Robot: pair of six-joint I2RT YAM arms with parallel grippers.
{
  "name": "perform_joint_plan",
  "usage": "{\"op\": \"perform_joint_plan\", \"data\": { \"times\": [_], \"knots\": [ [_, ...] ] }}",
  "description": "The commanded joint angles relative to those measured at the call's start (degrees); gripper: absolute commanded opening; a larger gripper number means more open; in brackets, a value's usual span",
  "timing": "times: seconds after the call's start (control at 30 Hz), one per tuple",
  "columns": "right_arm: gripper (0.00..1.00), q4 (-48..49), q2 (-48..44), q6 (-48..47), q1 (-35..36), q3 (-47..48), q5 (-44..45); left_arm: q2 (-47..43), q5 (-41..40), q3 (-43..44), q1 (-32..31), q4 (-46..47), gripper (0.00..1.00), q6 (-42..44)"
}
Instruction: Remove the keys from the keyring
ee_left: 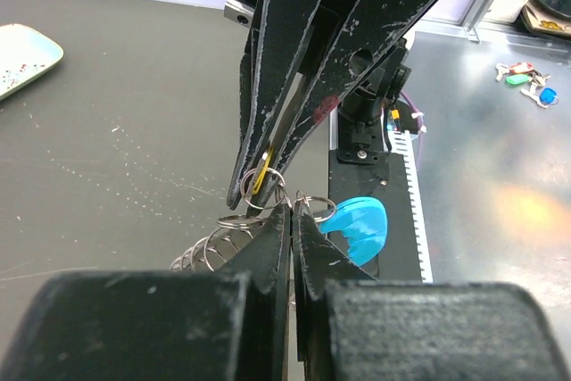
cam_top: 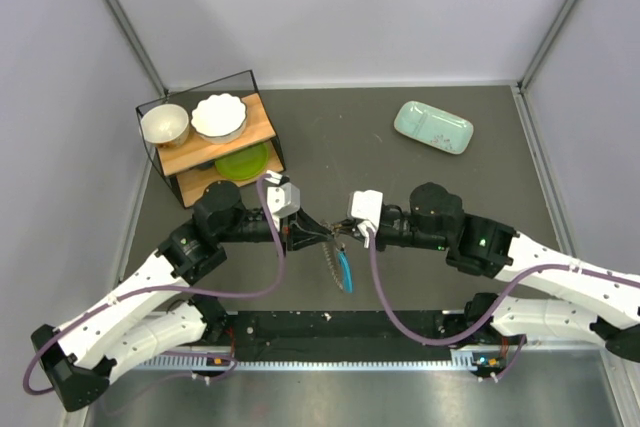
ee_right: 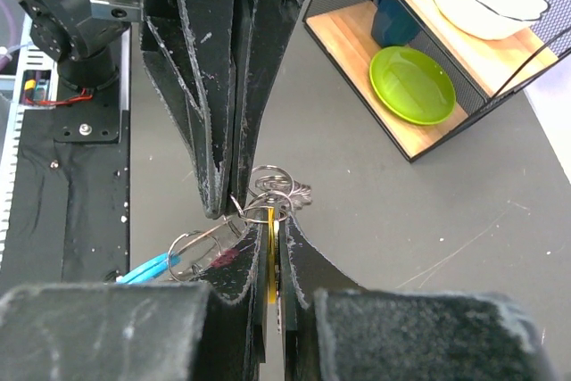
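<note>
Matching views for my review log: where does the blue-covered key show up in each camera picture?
Top external: the blue-covered key is just below picture centre.
Left wrist: right of centre, in the lower half.
Right wrist: lower left, only a sliver showing.
Shared landmark: the coiled keyring, right beside the key in all three views.

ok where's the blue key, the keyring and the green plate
blue key [ee_left: 361, 227], left wrist view, middle of its blue cover
keyring [ee_right: 284, 190], right wrist view, bunched wire loops
green plate [ee_right: 412, 85], right wrist view, centre of the plate
</note>
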Motion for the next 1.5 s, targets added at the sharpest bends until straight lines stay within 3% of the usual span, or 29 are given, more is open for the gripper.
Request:
{"op": "perform_joint_plan", "data": {
  "times": [0.0,0.73,1.0,1.37,1.47],
  "knots": [
    [0.00,2.82,1.37,-0.58,-0.20,2.09,5.29,-1.24,5.86,2.88,-0.78,2.49,0.00,0.15],
    [0.00,3.53,2.78,2.50,-3.28,0.69,4.15,-3.27,6.30,2.18,-0.78,3.71,0.00,-0.46],
    [0.00,4.67,1.99,4.87,-3.27,-1.77,3.36,-7.57,-7.47,0.24,-0.78,7.23,0.00,-0.72],
    [0.00,11.78,0.76,8.03,-3.27,-4.85,-0.51,-9.59,-12.49,-1.86,-0.78,12.33,0.00,-5.55],
    [0.18,11.96,-0.38,8.65,-3.27,-4.85,-0.78,-10.39,-14.17,-3.44,-0.78,14.26,0.00,-6.00]
  ]
}}
